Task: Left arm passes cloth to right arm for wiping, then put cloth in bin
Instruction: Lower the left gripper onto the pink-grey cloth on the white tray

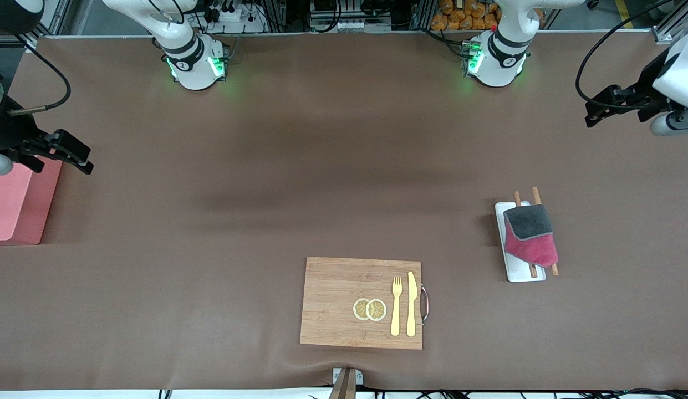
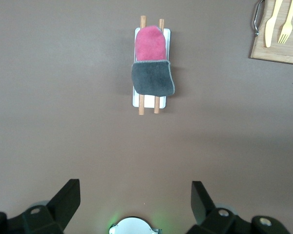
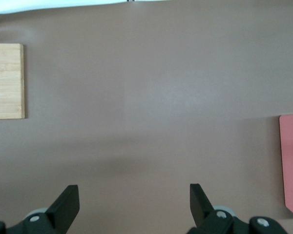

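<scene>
On top of the chopsticks (image 1: 535, 233) and the white tray (image 1: 515, 266), toward the left arm's end of the table, lies the cloth (image 1: 529, 235); it looks soft, light and floppy, so pinching its raised grey edge seems best; the left gripper (image 1: 599, 111) and right gripper (image 1: 72, 152) hang wide open and empty, up by the table's two ends.

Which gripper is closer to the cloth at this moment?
The left gripper, open, hangs over bare table at the left arm's end, where the cloth lies on the white tray. The right gripper, open, is beside the bin at the table's right-arm end.
</scene>
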